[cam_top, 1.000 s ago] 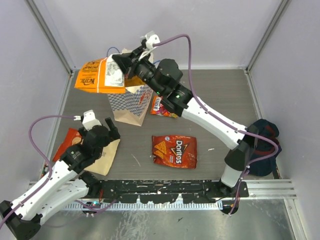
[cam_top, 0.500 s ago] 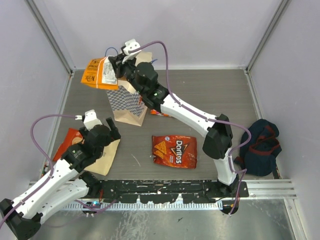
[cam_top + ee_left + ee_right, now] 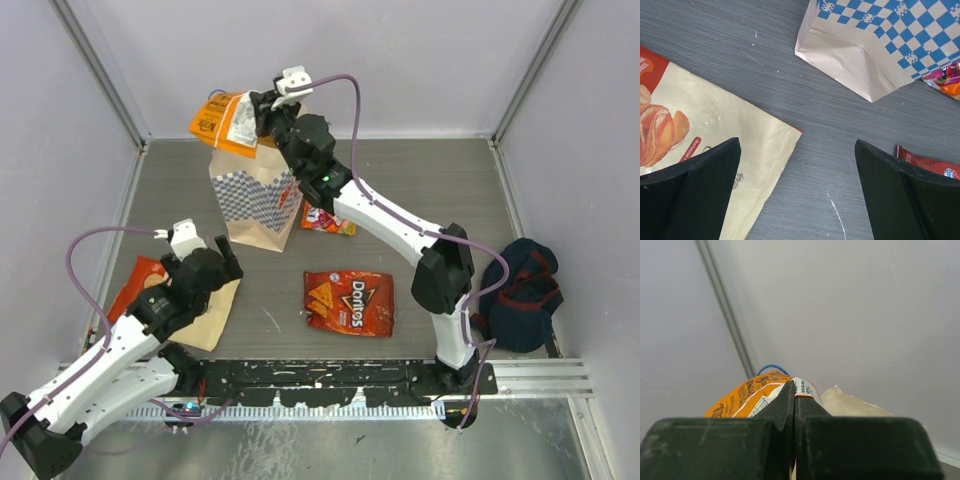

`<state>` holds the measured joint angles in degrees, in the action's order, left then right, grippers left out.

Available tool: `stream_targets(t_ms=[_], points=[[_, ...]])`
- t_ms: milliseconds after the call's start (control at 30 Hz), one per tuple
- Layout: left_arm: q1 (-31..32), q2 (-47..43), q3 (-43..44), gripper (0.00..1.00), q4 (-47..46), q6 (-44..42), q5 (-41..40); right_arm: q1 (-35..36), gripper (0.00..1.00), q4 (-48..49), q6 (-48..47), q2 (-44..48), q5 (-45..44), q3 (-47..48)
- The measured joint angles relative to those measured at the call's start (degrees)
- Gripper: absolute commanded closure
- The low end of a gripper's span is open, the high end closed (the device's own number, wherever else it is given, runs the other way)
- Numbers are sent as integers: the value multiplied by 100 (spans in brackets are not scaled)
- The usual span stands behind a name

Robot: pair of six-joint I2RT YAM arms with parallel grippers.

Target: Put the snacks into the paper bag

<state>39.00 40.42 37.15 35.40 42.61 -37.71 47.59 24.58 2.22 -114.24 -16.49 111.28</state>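
Note:
My right gripper [image 3: 262, 118] is shut on the orange pack with a white label [image 3: 228, 125] and holds it over the mouth of the tan paper bag [image 3: 257, 195], which stands at the back left. The pack [image 3: 747, 396] shows pinched between the fingers in the right wrist view. My left gripper [image 3: 218, 258] is open and empty above the table, over the edge of the red-orange pack [image 3: 150, 285], whose pale printed front lies face up. The red Doritos bag [image 3: 348, 301] lies flat in the middle. The small pink-yellow candy pack [image 3: 326, 219] lies by the bag's right side.
A dark navy cloth bag with red trim [image 3: 522, 290] sits at the right edge. Grey walls close in the table on three sides. A metal rail [image 3: 350, 378] runs along the near edge.
My right gripper has swung the orange pack from the left of the paper bag to over its mouth. The left arm has barely moved.

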Motion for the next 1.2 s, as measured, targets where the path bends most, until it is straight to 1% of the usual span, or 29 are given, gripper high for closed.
stream_targets(t_ms=[133,300,367,433,500,567,633,667,733,800,833,867,1033,1200], points=[[0,24,0,2,0,0,0,-227,99,-46,98,-13,-155,-138],[0,24,-2,2,0,-2,-2,-238,99,-68,142,-17,-168,-144],[0,24,-4,2,-2,0,-2,-227,96,-59,197,-17,-162,-214],[0,22,-26,2,-4,0,-2,-214,88,-55,264,-17,-144,-334],[0,24,-57,2,-4,0,0,-205,87,-57,337,-17,-136,-501],[0,26,-74,2,-4,-2,0,-201,74,-66,402,-17,-101,-686],[0,46,-74,2,-11,0,0,-195,54,-90,483,-17,-59,-817],[0,55,-74,2,-13,-2,0,-190,48,-114,518,-17,-33,-868],[0,74,-74,2,-26,0,0,-181,43,-138,575,-17,4,-916],[0,76,-74,2,-39,0,0,-166,41,-133,603,2,33,-975],[0,76,-74,2,-42,0,0,-157,34,-129,627,22,50,-1012],[0,76,-74,2,-44,0,0,-146,29,-98,664,52,70,-1073],[0,76,-74,2,-44,0,0,-90,31,-61,767,264,164,-1202],[0,74,-74,2,-42,0,-2,46,31,-4,833,728,192,-1473]])
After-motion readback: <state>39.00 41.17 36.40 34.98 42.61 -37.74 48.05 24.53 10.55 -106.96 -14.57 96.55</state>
